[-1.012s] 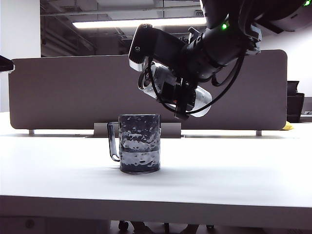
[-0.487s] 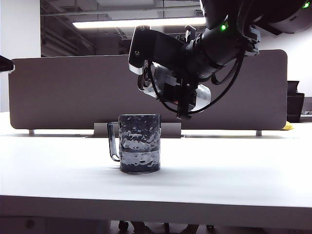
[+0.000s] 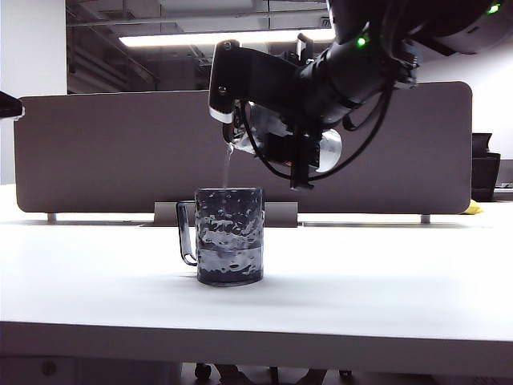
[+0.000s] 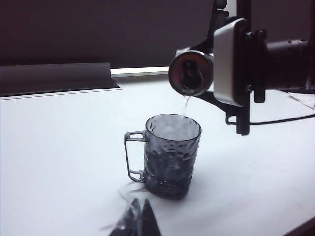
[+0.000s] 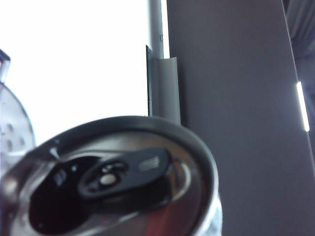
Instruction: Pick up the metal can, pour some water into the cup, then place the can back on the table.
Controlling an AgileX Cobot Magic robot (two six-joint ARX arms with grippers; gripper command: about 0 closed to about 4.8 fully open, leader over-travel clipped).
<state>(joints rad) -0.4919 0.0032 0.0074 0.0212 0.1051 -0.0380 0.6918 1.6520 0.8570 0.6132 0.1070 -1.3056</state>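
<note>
Right gripper [image 3: 268, 132] clamped on metal can [image 3: 325, 150], tipped above cup [image 3: 229, 237]; water [image 3: 226, 168] streaming into it. Cup mid-table [image 3: 385, 297], well clear of edges. Left gripper [image 4: 137, 222] raised above table, away from cup, fingertips together.

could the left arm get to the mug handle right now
Probably yes: the mug handle faces the left gripper, with bare table between. The right gripper tips the can above the rim, clear of the handle.
</note>
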